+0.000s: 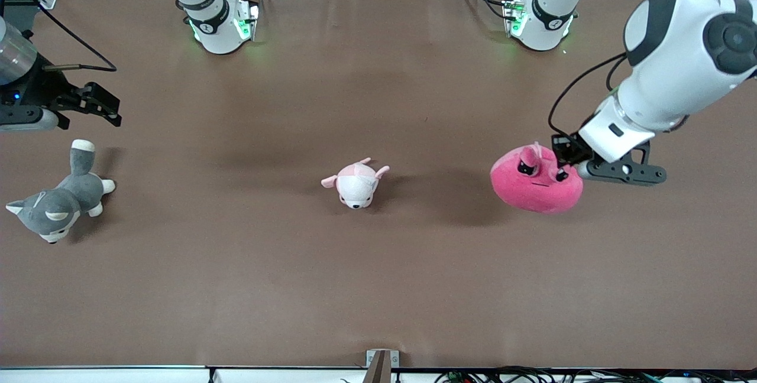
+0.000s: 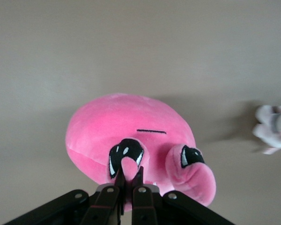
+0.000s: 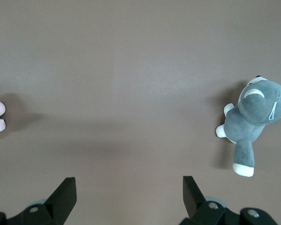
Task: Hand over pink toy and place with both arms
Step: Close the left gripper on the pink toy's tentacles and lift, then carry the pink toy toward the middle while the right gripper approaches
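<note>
The pink toy (image 1: 535, 185) is a round hot-pink plush with black angry eyes, toward the left arm's end of the table. My left gripper (image 1: 562, 155) is shut on one of its small ears and holds it well above the brown table, its shadow cast beside it. In the left wrist view the toy (image 2: 126, 131) hangs from the gripper (image 2: 129, 176), with the ear pinched between the fingers. My right gripper (image 1: 100, 105) is open and empty over the right arm's end of the table, and its wrist view shows the gripper (image 3: 129, 197) spread wide over the table.
A small pale pink-and-white plush animal (image 1: 356, 184) lies at the table's middle; it also shows in the left wrist view (image 2: 274, 129). A grey-and-white plush dog (image 1: 59, 203) lies below the right gripper in the front view, and also shows in the right wrist view (image 3: 255, 117).
</note>
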